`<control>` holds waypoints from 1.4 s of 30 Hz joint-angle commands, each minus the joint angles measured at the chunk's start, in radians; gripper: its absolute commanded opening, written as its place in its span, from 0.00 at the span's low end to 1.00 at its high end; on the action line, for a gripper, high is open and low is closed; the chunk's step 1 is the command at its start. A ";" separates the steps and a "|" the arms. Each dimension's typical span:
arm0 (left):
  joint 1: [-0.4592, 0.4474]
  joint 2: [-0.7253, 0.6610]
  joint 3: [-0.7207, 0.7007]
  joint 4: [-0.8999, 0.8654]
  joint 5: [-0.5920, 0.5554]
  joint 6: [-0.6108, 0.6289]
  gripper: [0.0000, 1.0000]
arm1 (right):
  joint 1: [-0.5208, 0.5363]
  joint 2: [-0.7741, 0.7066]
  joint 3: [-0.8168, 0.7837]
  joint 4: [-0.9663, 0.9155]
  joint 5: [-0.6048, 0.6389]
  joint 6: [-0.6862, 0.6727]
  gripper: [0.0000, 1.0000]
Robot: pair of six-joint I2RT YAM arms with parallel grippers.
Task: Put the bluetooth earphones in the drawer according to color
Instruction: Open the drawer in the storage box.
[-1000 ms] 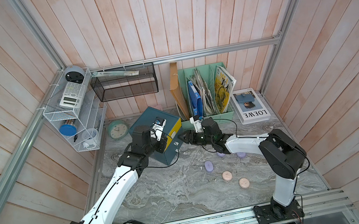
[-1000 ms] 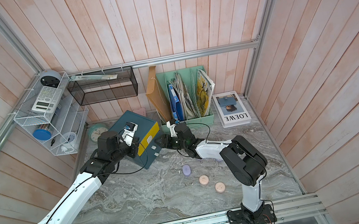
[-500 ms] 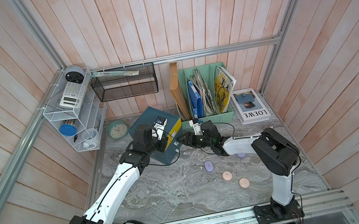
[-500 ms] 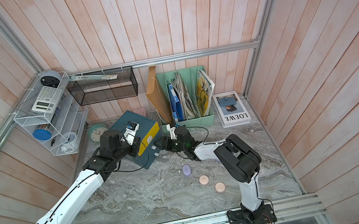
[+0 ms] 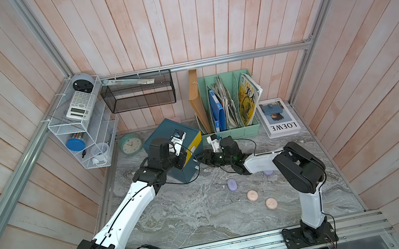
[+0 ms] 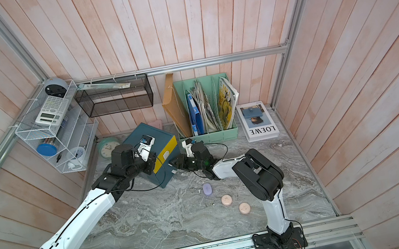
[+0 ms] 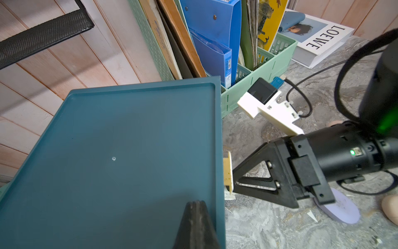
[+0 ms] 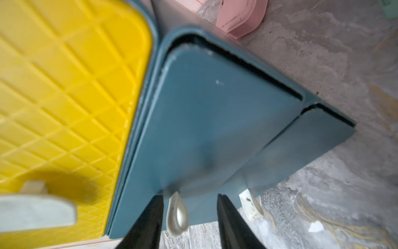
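The dark teal drawer [image 5: 173, 146] chest stands at the back, all three drawers closed in the right wrist view. My left gripper [image 7: 197, 215] is shut and rests on the chest's top near its front edge. At the chest's front, my right gripper [image 8: 189, 215] is open, and the middle teal drawer's white tab handle [image 8: 177, 213] sits between its fingers [image 8: 150, 222], nearer one of them. Loose on the table lie a lilac earphone case [image 5: 232, 184] and two pale pink ones [image 5: 252, 195] [image 5: 271, 203]. Another lilac case [image 5: 268, 173] peeks from under the right arm.
A mint file rack [image 5: 230, 131] and a LOEWE book [image 5: 277, 117] stand behind the right arm. A clock [image 5: 130, 144], a wire shelf [image 5: 83, 131] and a black mesh basket [image 5: 139, 94] fill the back left. A pink object [image 8: 241, 17] lies behind the chest.
My right gripper has moved left to the drawer front and its jaws have narrowed around the tab handle. The left gripper stays shut on the chest's top.
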 commanded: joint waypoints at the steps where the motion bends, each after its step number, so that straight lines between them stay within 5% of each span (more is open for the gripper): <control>1: 0.001 0.010 0.011 -0.008 -0.019 0.008 0.00 | 0.009 0.017 0.031 0.037 -0.025 0.016 0.39; 19: 0.002 0.004 0.006 -0.007 -0.033 0.017 0.00 | 0.008 0.009 0.019 0.027 -0.027 0.008 0.00; 42: 0.001 -0.016 0.007 -0.006 -0.034 0.018 0.00 | -0.008 -0.164 -0.259 0.015 0.024 -0.032 0.00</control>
